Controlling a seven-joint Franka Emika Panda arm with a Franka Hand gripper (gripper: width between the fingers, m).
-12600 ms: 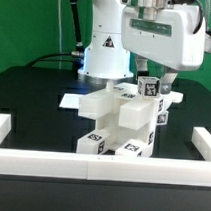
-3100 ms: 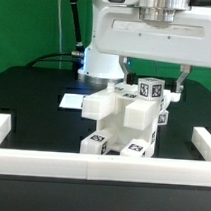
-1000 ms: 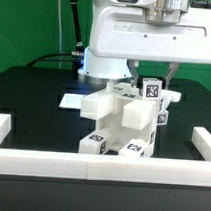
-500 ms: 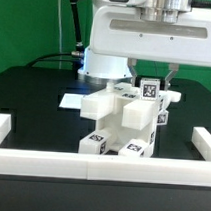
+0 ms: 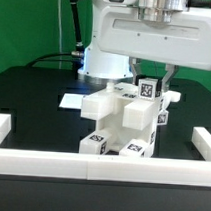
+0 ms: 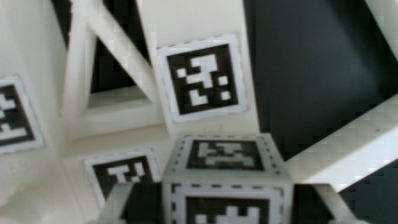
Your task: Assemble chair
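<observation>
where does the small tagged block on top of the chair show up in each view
Exterior view: the tagged block sits on top of the chair, slightly toward the exterior view's right of centre.
Wrist view: the tagged block is the part nearest the camera, in front of white bars.
Shared landmark: the block's own black-and-white tag.

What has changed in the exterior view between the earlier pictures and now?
The gripper, tilted at first, turned square above the tagged post; its jaws, wide apart three seconds ago, closed in beside it. Whether they clamp it is unclear. The rest of the chair and the marker board stayed put.
</observation>
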